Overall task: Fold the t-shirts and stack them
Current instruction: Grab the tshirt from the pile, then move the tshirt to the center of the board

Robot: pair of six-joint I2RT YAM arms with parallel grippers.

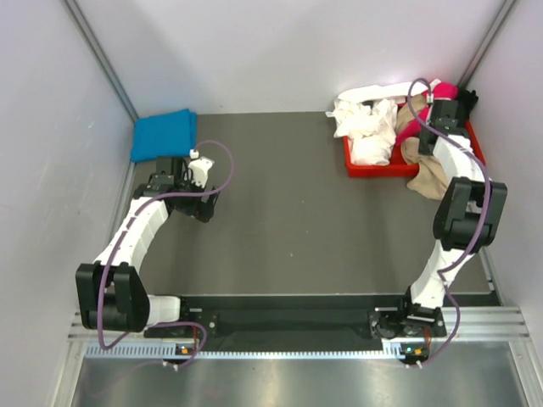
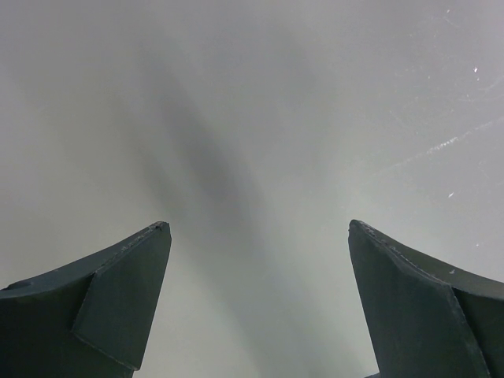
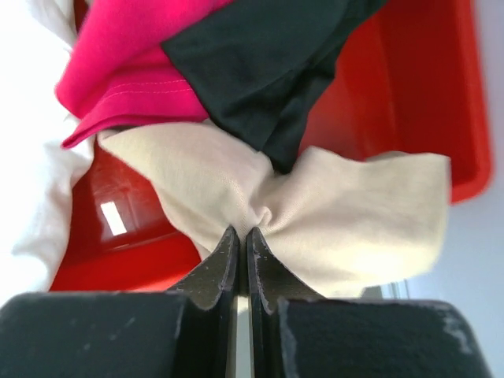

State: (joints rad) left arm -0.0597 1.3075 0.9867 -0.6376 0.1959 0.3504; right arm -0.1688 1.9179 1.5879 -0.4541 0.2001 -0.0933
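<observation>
Where right claw (image 3: 242,232) pinches, tan t-shirt (image 3: 346,213) (over tray (image 3: 409,87))

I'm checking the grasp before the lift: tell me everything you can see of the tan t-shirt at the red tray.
The tan soft cloth t-shirt is plain, crumpled and unfolded. The right tool is shut on a gathered pinch of it, creases fanning outward. It spills over the rim of the red plastic tray, part of it outside. A black cloth shirt and a magenta cloth shirt overlap it.
</observation>
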